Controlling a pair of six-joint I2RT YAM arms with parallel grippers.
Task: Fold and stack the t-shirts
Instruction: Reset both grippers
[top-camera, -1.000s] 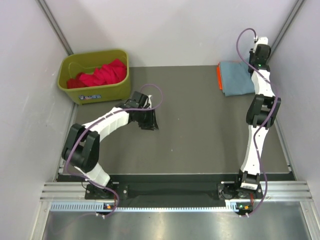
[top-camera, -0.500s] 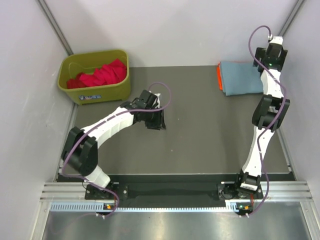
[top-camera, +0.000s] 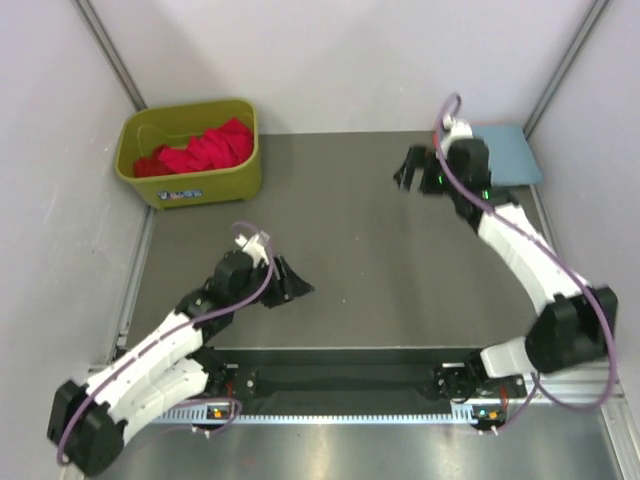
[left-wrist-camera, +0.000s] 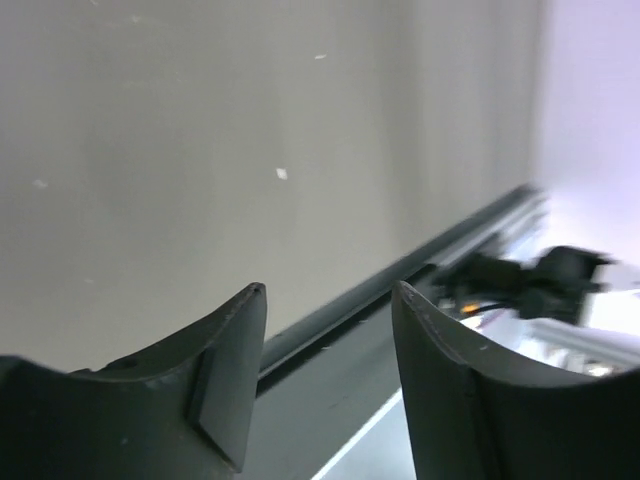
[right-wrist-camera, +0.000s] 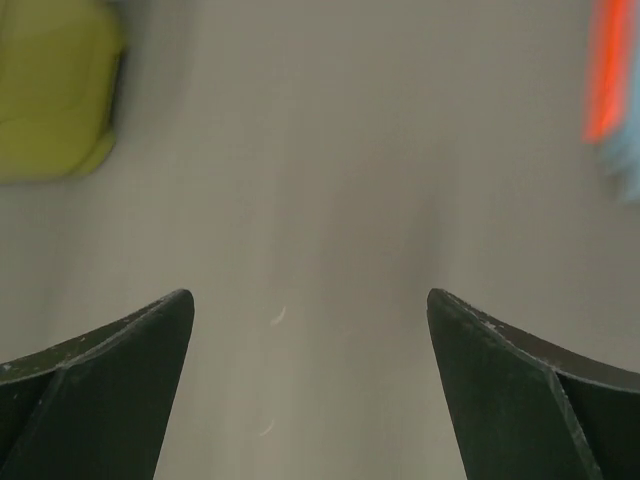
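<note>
Left claw (left-wrist-camera: 328, 288) stands partly spread and empty above the counter (top-camera: 360, 250), toward its near-left edge. Right claw (right-wrist-camera: 308, 293) gapes wide, empty. The grey-blue t-shirt (top-camera: 514, 150) lies folded at the far-right corner. Red t-shirts (top-camera: 200, 148) fill the bin (top-camera: 190, 185) at the far-left corner.

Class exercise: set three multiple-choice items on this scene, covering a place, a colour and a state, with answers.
1. Where does the crumpled red t-shirt lie? A in the olive-green plastic bin; B beside it; C in a gripper.
2. What colour is the folded t-shirt in the far right corner? A yellow; B grey-blue; C black.
3. The right gripper is: A shut on cloth; B open, empty; C unseen.
Key: A, red cloth fills the bin; B, its top shows grey-blue; B, its fingers stand wide apart.
</note>
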